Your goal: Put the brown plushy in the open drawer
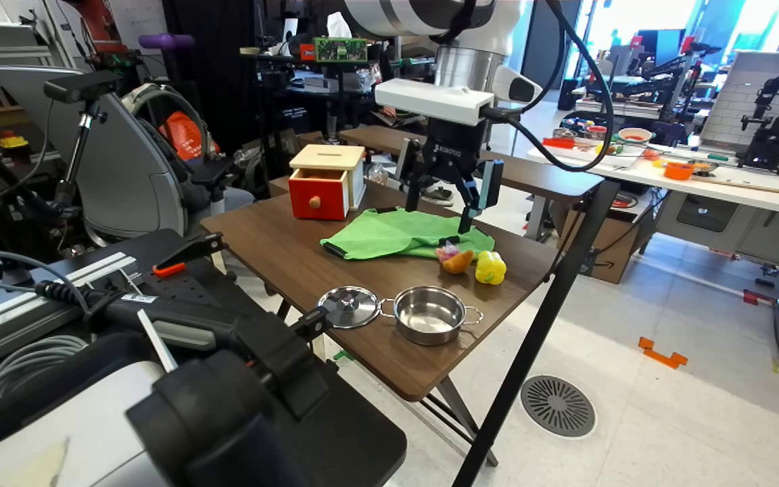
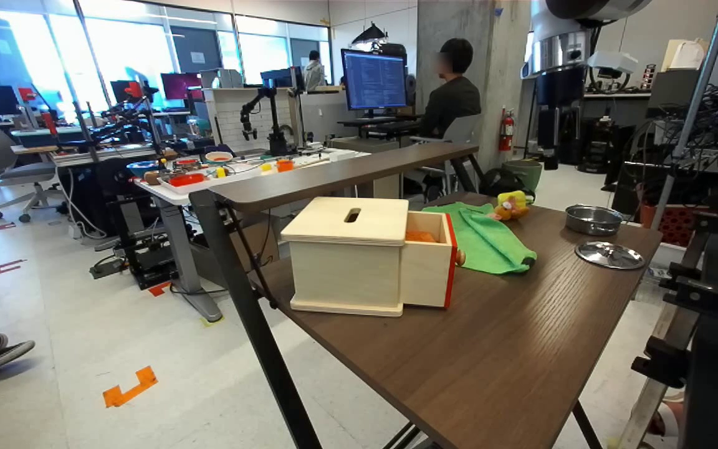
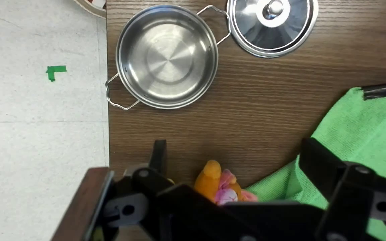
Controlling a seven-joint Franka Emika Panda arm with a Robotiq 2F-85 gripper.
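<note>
We have the hand (image 3: 235, 147) well above the table (image 3: 253, 107) with its fingers spread wide, and we see nothing between them. The plushy (image 3: 210, 183) lies on the table at the edge of the cloth (image 3: 374, 134). Our next move turns on how it sits from the fingertips: in the wrist view it is between six and seven o'clock from the gap, on the palm's side, with its lower part hidden behind the hand. In an exterior view the plushy (image 1: 458, 262) is below the hand, between five and six o'clock. We judge that a straight drop would come down on the side toward the pot (image 3: 168, 60), so we should first shift toward the wrist view's six o'clock, then lower.

The fingers part along a line from nine to three o'clock in that view; the plushy's long axis we cannot tell, with so much of it covered. The finger at nine o'clock asks for care, we think: the pepper (image 1: 491, 268) is just beside the plushy on that side and could catch it. Whether the two touch, we cannot say.

From the plushy, the drawer (image 1: 327, 193) stands pulled out at about ten o'clock in an exterior view, with the cloth between; that carry waits on a grasp not yet made.
</note>
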